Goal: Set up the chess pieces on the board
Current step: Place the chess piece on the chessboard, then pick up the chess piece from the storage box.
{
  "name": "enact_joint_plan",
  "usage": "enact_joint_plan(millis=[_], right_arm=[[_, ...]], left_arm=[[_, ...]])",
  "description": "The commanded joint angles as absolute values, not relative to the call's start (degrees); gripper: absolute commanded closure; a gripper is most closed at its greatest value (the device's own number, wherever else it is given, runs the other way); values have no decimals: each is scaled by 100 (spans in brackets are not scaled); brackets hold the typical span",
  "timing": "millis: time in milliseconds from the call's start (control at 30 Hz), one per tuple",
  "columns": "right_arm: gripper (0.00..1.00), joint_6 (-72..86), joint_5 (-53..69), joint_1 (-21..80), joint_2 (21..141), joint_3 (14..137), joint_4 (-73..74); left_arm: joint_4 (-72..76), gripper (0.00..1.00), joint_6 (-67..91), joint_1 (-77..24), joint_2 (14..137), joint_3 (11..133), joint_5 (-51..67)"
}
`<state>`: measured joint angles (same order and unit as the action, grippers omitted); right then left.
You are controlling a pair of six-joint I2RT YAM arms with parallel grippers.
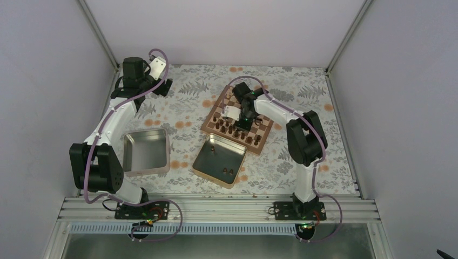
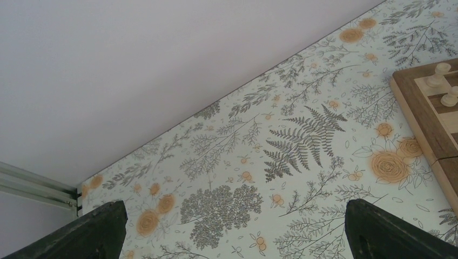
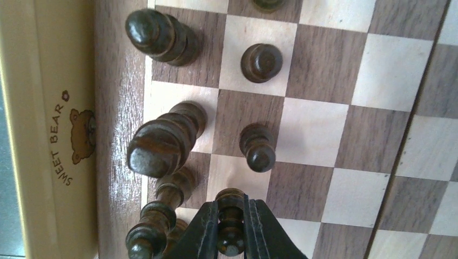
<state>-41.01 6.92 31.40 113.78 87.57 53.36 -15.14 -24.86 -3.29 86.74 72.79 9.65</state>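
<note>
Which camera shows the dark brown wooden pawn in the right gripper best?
Right wrist: the pawn sits close-up in the right gripper. Top view: too tiny to pick out. Left wrist: not shown.

Soft, bright, even light falls from above in every view. Overhead, shadows are faint and the tins [image 1: 146, 154] gleam dully. Close up, the dark pieces [image 3: 261, 62] carry small highlights, and the pinched pawn [image 3: 230, 216] looks slightly soft. The left fingers [image 2: 81, 237] are dark silhouettes.

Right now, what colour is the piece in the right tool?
Dark brown. The piece held by the right tool shows best in the right wrist view.
</note>
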Motion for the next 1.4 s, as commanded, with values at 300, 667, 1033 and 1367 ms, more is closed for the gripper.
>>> enact_joint_plan(millis=[300, 667, 1033, 1367], right_arm=[[89, -4255, 761, 3066, 11644, 9068, 5319], [76, -4209, 568, 3030, 11504, 9013, 5302], [66, -3911, 229, 3333, 10411, 9499, 5932], [59, -3325, 532, 5290, 10317, 8725, 6225]], left_arm=[[-1399, 0, -2549, -335, 8650, 7278, 958], [-1427, 0, -2540, -339, 8640, 7310, 968], [-1467, 0, -2523, -336, 8548, 7345, 985], [-1431, 0, -2522, -334, 8538, 7313, 898]])
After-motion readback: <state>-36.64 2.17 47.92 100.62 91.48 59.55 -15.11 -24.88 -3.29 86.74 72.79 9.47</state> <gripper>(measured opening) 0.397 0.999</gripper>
